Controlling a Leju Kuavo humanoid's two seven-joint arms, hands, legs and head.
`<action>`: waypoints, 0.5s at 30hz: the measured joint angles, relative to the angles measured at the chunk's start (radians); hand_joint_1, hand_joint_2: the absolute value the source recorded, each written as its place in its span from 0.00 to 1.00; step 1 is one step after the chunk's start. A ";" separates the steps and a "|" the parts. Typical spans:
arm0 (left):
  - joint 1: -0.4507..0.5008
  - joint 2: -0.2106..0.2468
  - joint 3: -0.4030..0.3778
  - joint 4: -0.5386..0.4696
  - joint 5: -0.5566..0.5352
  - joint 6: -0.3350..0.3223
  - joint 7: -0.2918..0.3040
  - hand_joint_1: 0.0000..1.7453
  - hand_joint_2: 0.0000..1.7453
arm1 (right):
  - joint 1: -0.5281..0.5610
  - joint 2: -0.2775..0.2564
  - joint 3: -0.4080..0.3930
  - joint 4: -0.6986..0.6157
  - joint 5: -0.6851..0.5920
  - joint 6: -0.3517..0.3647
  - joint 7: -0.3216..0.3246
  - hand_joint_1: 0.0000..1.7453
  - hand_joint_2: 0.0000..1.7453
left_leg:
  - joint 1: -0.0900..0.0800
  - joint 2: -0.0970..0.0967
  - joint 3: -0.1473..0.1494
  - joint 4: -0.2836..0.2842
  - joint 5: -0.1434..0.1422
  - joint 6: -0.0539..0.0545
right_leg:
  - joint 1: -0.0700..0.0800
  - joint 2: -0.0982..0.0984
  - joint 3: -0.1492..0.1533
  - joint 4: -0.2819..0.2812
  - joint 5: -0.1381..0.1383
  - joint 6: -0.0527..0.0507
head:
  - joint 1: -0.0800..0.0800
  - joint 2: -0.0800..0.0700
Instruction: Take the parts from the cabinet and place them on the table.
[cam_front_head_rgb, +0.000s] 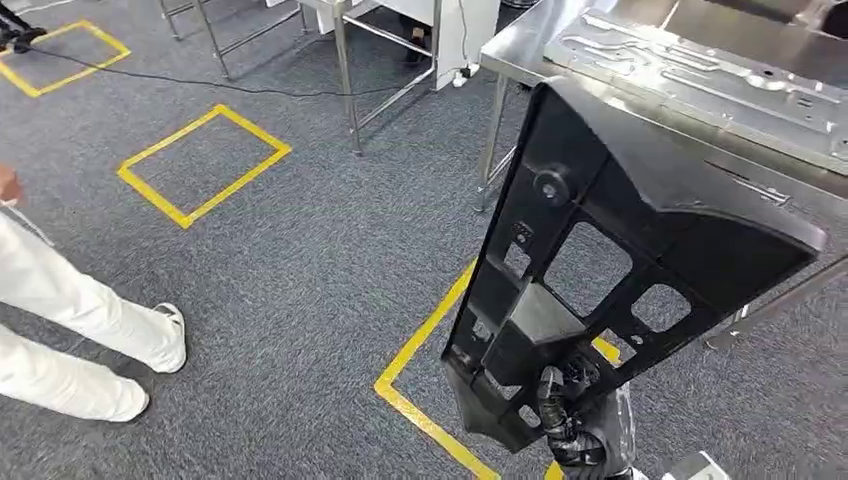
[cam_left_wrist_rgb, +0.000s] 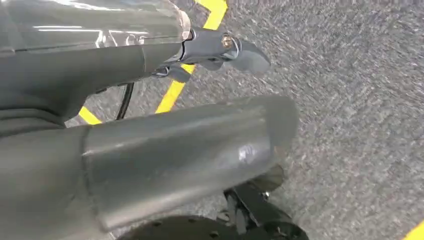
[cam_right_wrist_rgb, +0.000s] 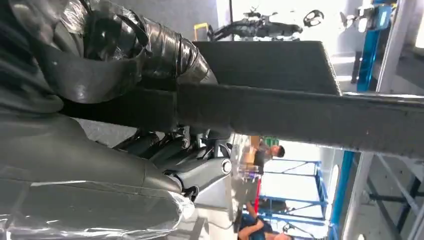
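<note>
A large black plastic part (cam_front_head_rgb: 620, 200) with several cut-out windows stands upright in front of me, its wide end tilted toward the steel table (cam_front_head_rgb: 520, 50). My right hand (cam_front_head_rgb: 572, 420) grips it at its narrow lower end. In the right wrist view, that hand (cam_right_wrist_rgb: 125, 65) is wrapped around an edge of the black part (cam_right_wrist_rgb: 280, 110). My left hand (cam_left_wrist_rgb: 165, 155) hangs over the grey carpet, its thumb and fingers apart with nothing in them.
A stamped silver metal panel (cam_front_head_rgb: 700, 80) lies on the steel table. A person in white trousers (cam_front_head_rgb: 70, 330) stands at the left. Yellow tape squares (cam_front_head_rgb: 205, 165) mark the carpet, and a metal frame's legs (cam_front_head_rgb: 350, 60) stand at the back.
</note>
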 joint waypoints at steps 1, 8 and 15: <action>0.000 0.001 0.000 0.000 0.000 0.000 -0.001 0.00 0.00 | 0.002 0.000 0.000 0.000 -0.002 -0.003 0.000 1.00 1.00 | -0.001 0.014 0.004 -0.005 0.003 0.006 | 0.004 -0.068 -0.007 0.021 -0.017 0.004 | 0.001 0.000; 0.004 0.000 0.003 0.000 -0.002 -0.006 -0.003 0.00 0.00 | 0.001 -0.005 0.000 0.000 -0.011 -0.006 0.007 1.00 1.00 | -0.006 0.097 0.008 -0.005 -0.008 0.011 | -0.007 -0.139 -0.132 0.259 -0.098 0.023 | 0.001 0.000; -0.004 -0.006 0.003 0.000 -0.007 -0.010 -0.005 0.00 0.00 | 0.003 -0.009 0.000 -0.001 -0.014 -0.006 0.013 1.00 1.00 | -0.008 0.164 0.039 -0.009 -0.027 -0.020 | 0.016 -0.188 0.004 -0.006 -0.002 -0.019 | 0.000 0.000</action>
